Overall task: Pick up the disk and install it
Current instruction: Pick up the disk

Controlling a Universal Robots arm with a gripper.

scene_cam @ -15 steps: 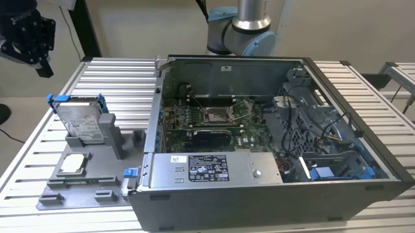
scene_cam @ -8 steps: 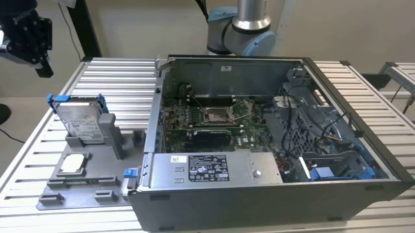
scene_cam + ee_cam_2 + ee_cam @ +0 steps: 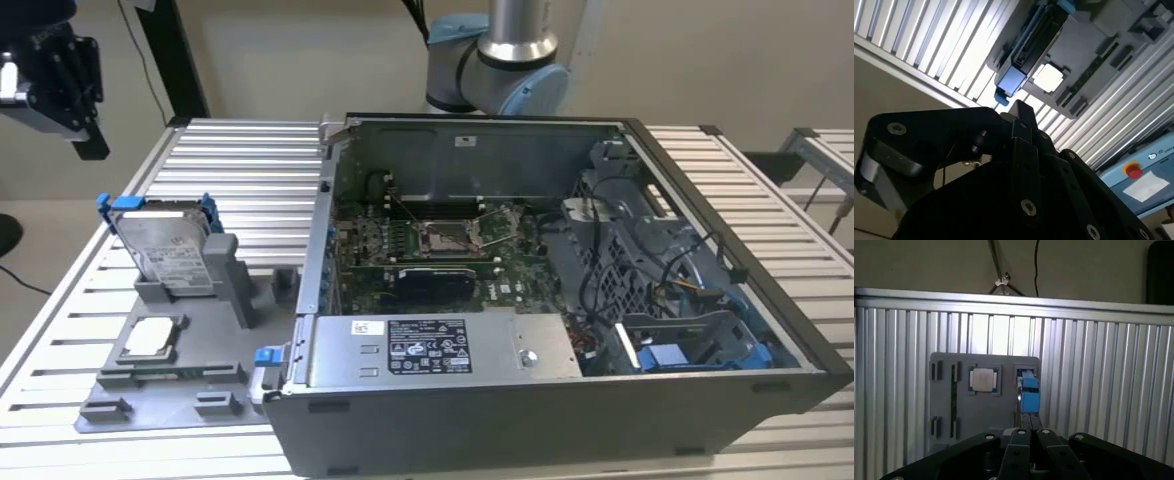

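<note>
Hanging with its jaws drawn together and nothing between them, the gripper (image 3: 1030,434) sits well apart from everything on the table. In the exterior view it is the black shape high at the exterior view's left (image 3: 56,80), off the table's left edge. In the second wrist view its black linkage bars meet at one tip (image 3: 1021,111).

Past the closed tips in the first wrist view is the disk (image 3: 1028,390), seen edge-on. In the exterior view the disk (image 3: 167,250) stands upright on its long edge at the exterior view's left, label side facing the camera. Its blue frame (image 3: 107,203) is clipped around it. The disk is slotted into a grey holder (image 3: 224,275) rising from a flat grey tray (image 3: 200,385).

Just nearer on that tray lies a small square silver chip (image 3: 150,338), flat in its own recess and apart from the disk. Both wrist views also show it beside the disk.

The tray rests on a slatted aluminium table (image 3: 247,150). To its right, touching or almost touching it, an open computer case (image 3: 534,420) lies on its side. Inside the case are a green motherboard (image 3: 427,240) and, along the near wall, a grey box (image 3: 427,345) with a black-and-white label. The arm (image 3: 514,45) rises behind the case's far wall.
</note>
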